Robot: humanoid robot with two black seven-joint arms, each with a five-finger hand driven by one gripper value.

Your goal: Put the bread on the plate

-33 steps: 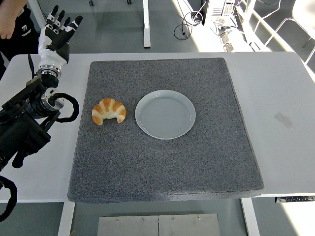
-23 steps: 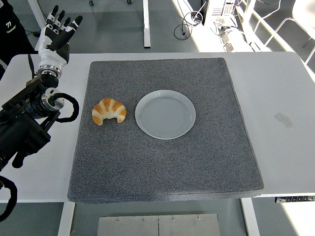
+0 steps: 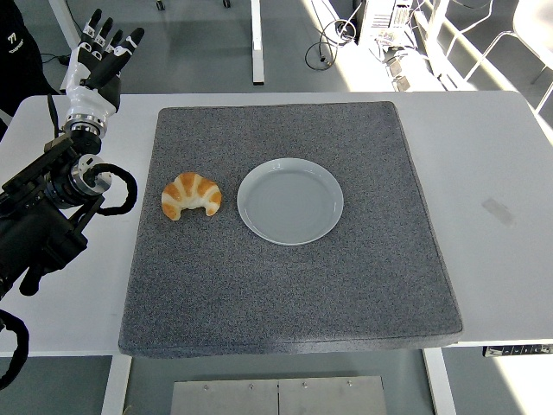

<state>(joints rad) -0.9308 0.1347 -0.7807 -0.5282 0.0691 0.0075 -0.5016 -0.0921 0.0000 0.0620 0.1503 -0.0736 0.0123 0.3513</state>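
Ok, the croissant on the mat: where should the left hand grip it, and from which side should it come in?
Probably from above, across the thick middle of the croissant. It lies flat on the grey mat, arched with its two tips pointing toward the near edge, so the hump is the bulkiest hold. The left hand, open and raised at the table's far left, is on that side; the plate sits right beside it.

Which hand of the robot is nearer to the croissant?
The left hand. It is raised at the far left of the table, fingers spread, beyond and left of the croissant. The right hand is not in view.
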